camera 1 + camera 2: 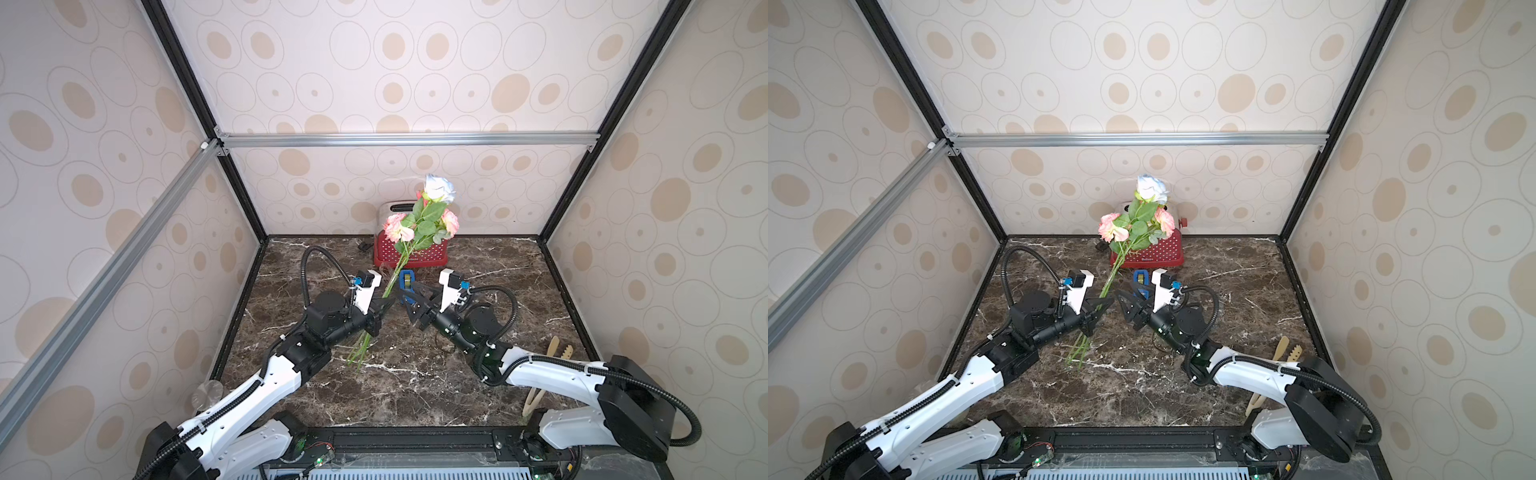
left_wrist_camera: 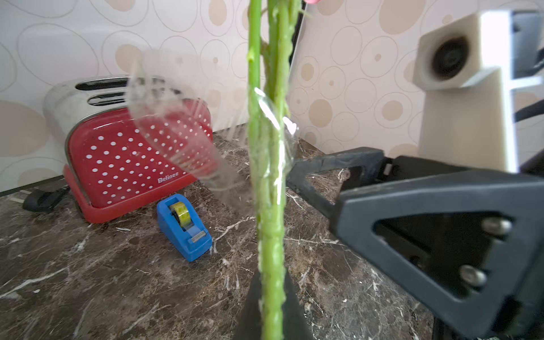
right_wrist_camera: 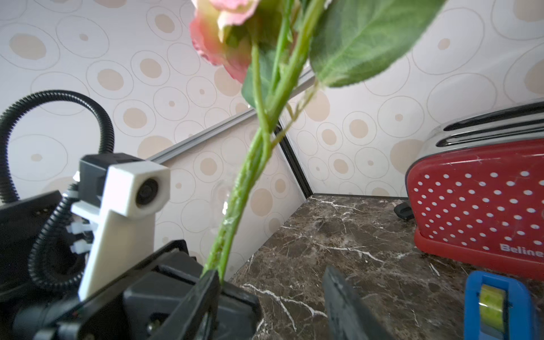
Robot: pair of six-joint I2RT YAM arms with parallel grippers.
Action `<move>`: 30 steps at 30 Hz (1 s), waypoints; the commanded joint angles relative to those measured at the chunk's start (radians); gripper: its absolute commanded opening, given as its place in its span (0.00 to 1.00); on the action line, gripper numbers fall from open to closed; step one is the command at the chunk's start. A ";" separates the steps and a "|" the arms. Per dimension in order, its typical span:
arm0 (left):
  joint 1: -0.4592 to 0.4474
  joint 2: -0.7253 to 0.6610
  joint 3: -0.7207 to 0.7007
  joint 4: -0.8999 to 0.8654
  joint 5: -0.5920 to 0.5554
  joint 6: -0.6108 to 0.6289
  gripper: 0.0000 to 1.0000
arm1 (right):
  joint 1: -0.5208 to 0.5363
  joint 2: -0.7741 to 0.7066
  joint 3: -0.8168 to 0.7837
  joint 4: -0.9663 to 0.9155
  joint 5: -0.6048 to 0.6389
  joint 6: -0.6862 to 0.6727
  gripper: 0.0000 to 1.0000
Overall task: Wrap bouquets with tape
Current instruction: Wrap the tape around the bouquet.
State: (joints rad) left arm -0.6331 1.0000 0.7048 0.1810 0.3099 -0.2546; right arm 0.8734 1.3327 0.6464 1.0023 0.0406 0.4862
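The bouquets are one bunch of pink-peach blooms, a pale white-blue rose and green leaves, held tilted up over the table. My left gripper is shut on the green stems. Clear tape clings round the stems, with a loose curled flap hanging off to one side. My right gripper is open beside the stems, and one fingertip touches the taped part. The blue tape dispenser stands on the table behind the grippers.
A red polka-dot toaster stands against the back wall, its black plug lying beside it. Wooden utensils lie at the right front by the right arm. Patterned walls close three sides.
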 commanded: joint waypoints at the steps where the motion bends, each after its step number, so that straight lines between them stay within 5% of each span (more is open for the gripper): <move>1: -0.015 0.001 -0.010 0.078 -0.056 0.001 0.00 | 0.010 0.022 0.055 -0.004 0.086 0.046 0.54; 13: -0.042 0.002 -0.026 0.094 -0.120 0.062 0.00 | 0.040 0.170 0.279 -0.183 0.119 0.103 0.37; 18: -0.054 0.000 -0.036 0.094 -0.135 0.086 0.00 | 0.046 0.193 0.321 -0.229 0.147 0.104 0.03; 22: -0.056 -0.015 -0.057 0.129 -0.128 0.088 0.01 | 0.045 0.179 0.305 -0.199 0.113 0.069 0.00; 24: -0.055 -0.025 -0.064 0.138 -0.123 0.083 0.30 | 0.045 0.151 0.283 -0.197 0.085 0.028 0.00; 30: -0.054 -0.043 -0.070 0.145 0.005 0.092 0.80 | 0.001 0.012 0.164 -0.182 -0.060 -0.075 0.00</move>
State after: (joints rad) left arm -0.6800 0.9768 0.6319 0.2741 0.2264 -0.1745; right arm 0.9009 1.4281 0.8478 0.7834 0.0761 0.4831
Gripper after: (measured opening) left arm 0.771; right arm 0.096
